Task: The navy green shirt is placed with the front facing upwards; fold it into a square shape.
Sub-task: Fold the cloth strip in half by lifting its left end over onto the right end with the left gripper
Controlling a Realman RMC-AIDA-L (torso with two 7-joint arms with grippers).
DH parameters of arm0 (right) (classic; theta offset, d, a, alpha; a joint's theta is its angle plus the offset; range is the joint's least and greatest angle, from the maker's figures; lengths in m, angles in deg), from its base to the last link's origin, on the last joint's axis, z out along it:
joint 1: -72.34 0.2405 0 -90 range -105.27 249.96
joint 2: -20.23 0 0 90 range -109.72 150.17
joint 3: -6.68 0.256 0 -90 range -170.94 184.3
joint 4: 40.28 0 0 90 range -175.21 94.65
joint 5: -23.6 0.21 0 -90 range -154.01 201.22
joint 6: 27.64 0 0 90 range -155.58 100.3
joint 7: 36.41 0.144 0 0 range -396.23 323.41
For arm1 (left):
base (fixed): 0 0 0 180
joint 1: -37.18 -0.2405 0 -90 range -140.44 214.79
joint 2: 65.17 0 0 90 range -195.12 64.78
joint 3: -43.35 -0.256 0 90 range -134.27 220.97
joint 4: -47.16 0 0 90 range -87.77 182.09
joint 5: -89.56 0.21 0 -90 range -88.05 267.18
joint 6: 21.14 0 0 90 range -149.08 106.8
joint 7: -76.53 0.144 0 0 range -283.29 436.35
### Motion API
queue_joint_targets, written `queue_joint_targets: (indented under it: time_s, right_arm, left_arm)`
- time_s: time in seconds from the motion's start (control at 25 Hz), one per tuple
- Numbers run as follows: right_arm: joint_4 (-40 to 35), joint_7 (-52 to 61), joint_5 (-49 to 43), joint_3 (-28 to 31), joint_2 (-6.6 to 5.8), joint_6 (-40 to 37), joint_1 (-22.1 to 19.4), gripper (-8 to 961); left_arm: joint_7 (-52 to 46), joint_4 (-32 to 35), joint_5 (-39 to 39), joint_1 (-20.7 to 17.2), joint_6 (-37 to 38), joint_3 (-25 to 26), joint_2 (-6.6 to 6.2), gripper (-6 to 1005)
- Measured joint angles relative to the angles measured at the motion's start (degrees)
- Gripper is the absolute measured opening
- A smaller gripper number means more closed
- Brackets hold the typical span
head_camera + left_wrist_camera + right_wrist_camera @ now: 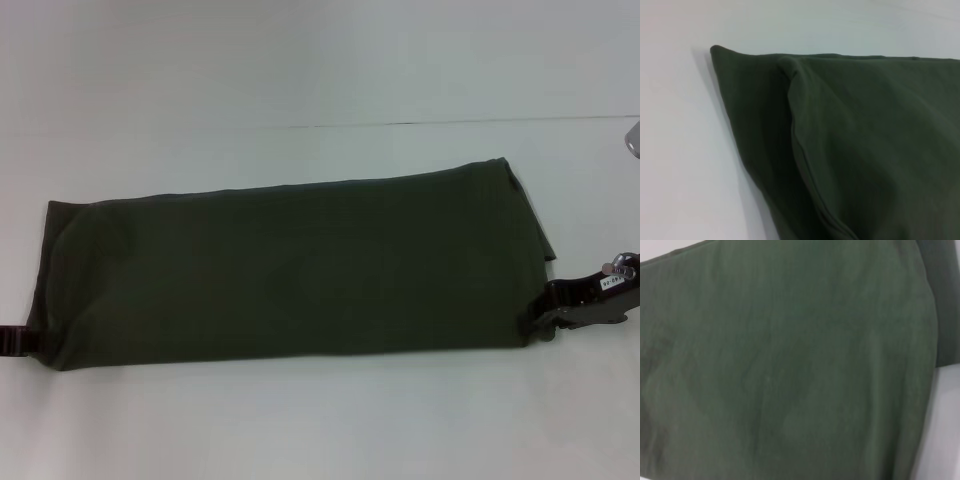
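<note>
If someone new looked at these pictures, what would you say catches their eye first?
The navy green shirt, folded into a long band with only plain fabric showing, spans the pale table from side to side. The left gripper sits at its near left corner and the right gripper at its near right corner.

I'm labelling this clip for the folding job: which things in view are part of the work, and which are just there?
Part of the job:
- navy green shirt, folded into a long band, plain side up
- left end effector, at the shirt's near left corner
- right end effector, at the shirt's right end

Just there:
- white table
</note>
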Motion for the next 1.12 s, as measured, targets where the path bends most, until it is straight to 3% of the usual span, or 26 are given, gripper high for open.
queue_joint_targets:
  time_s: [0.36, 0.56, 0.92, 1.12]
  right_arm:
    - [-0.1, -0.1, 0.0, -0.1, -0.03, -0.1, 0.0, 113]
    - [-0.5, -0.5, 0.0, -0.2, -0.31, -1.4, 0.0, 43]
    - [-0.8, -5.8, -0.8, -1.8, -1.0, -12.2, 0.2, 48]
    - [-0.8, -8.9, -3.9, -4.4, -0.26, -17.8, 0.1, 50]
  left_arm:
    - [-0.2, 0.0, -0.2, 0.1, 0.2, 0.0, -0.11, 23]
    - [-0.8, 0.3, 0.2, 0.6, 1.9, 0.0, -0.51, 24]
    - [-3.2, 2.3, 8.4, 2.5, 11.2, 0.4, -2.26, 38]
    - [-4.0, 2.8, 12.8, 3.7, 17.4, 0.6, -2.97, 52]
